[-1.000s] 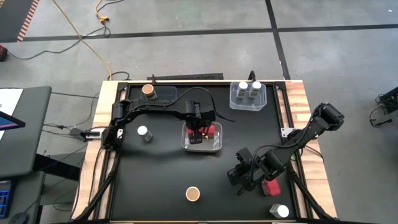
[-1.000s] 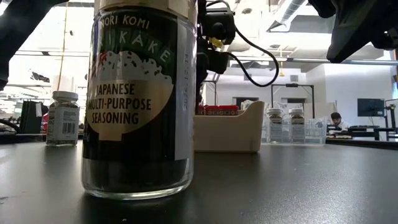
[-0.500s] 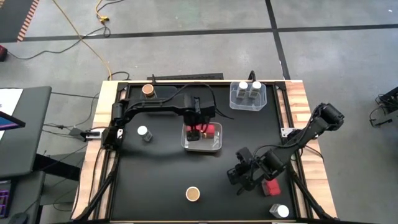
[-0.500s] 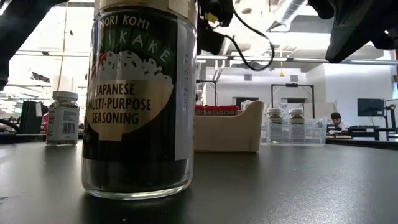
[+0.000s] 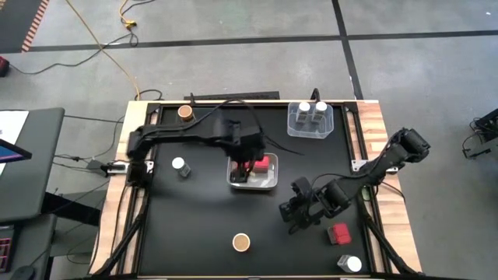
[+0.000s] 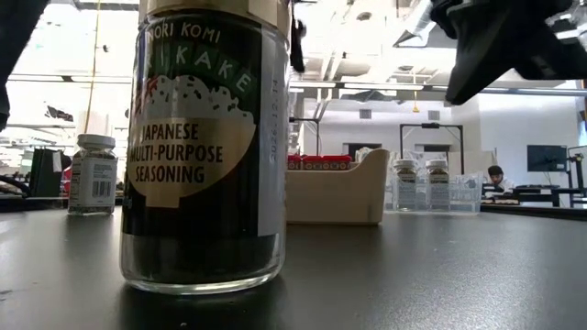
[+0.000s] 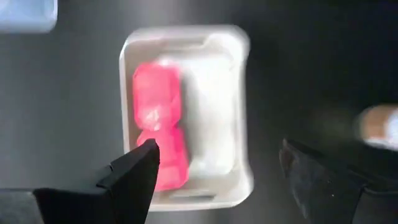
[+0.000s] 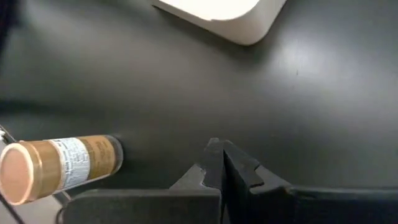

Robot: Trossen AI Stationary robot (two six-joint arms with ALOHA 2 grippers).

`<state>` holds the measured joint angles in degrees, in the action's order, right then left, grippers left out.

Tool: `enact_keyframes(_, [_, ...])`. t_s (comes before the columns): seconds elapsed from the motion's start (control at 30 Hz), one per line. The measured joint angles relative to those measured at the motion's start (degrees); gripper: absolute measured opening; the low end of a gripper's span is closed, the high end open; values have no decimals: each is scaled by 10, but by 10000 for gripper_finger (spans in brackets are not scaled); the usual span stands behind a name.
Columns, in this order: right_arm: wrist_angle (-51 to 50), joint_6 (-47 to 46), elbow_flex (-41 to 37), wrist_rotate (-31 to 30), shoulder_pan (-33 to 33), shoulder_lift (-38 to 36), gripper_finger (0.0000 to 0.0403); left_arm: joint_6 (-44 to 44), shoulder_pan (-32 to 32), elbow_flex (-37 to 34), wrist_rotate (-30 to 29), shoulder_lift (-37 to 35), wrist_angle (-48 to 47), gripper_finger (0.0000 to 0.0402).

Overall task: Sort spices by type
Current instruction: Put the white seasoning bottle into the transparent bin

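Observation:
My left gripper (image 7: 217, 165) hangs open above the white tray (image 5: 268, 183), touching nothing. Two red blocks (image 7: 158, 124) lie in that tray. My right gripper (image 8: 221, 163) is shut and empty, low over the table right of centre (image 5: 296, 215). A third red block (image 5: 338, 233) rests on the table just to its right. One brown-topped jar (image 5: 241, 243) stands near the near edge and fills the low view (image 6: 202, 147); the other (image 5: 185, 113) stands in a clear tray at the far left. Two white-lidded jars (image 5: 310, 113) stand in the far clear tray, and two more on the table, one (image 5: 179, 166) at the left, one (image 5: 350, 264) in the near right corner.
The far clear tray (image 5: 311, 132) sits by the table's far edge. Bare black table lies between the white tray and the near brown-topped jar. Wooden rails (image 5: 381, 132) run along both sides. In the low view a person (image 6: 495, 176) sits far off in the room.
My left gripper has risen up out of the white tray, leaving the red blocks lying in it, and has drifted slightly left. My right gripper has moved away from the loose red block, toward the table's left and far side, so that block now shows in full.

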<state>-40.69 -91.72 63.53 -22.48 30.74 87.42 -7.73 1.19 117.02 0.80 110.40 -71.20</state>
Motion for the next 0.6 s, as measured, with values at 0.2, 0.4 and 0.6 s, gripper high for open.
enact_keyframes(0.2, [4,50,0,0,-21,0,24,57,-46,-201,-27,-142,190,318])
enact_keyframes(0.4, [2,99,0,1,-33,0,24,164,-114,-464,-66,-328,412,318])
enact_keyframes(0.6, [-9,140,0,34,-37,0,24,197,-164,-610,-66,-463,405,318])
